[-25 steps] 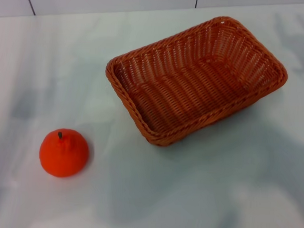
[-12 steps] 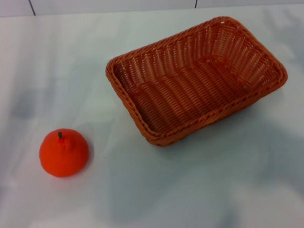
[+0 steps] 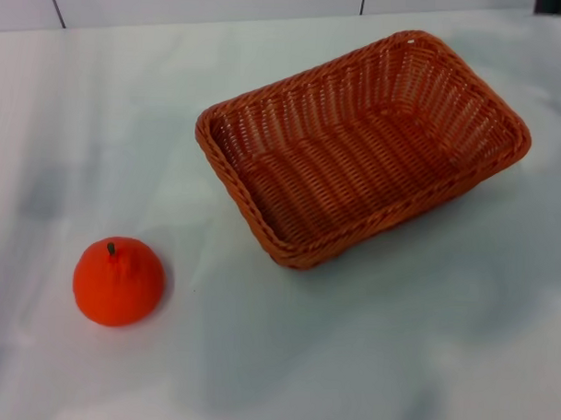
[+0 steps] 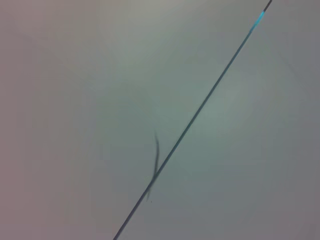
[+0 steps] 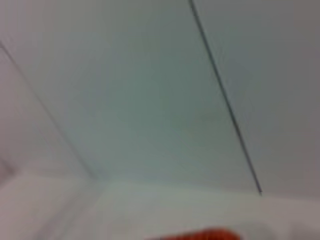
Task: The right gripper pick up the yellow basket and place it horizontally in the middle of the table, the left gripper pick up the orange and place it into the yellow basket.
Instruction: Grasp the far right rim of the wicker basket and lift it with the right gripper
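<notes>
The yellow basket [image 3: 361, 148], an orange-brown woven wicker tray, sits empty and skewed on the white table [image 3: 396, 343], right of centre toward the back. The orange [image 3: 118, 282], with a brown stem on top, stands at the front left, well apart from the basket. A dark piece, which I take for the right gripper [image 3: 558, 5], shows at the top right corner of the head view, beyond the basket's far right corner. An orange-brown sliver, likely the basket's rim [image 5: 205, 234], shows in the right wrist view. The left gripper is out of view.
A pale tiled wall with dark seams [image 3: 53, 4] runs behind the table's far edge. The left wrist view shows only a pale surface with a dark seam [image 4: 200, 110].
A dark piece has come into the head view's top right corner. The basket and the orange have not moved.
</notes>
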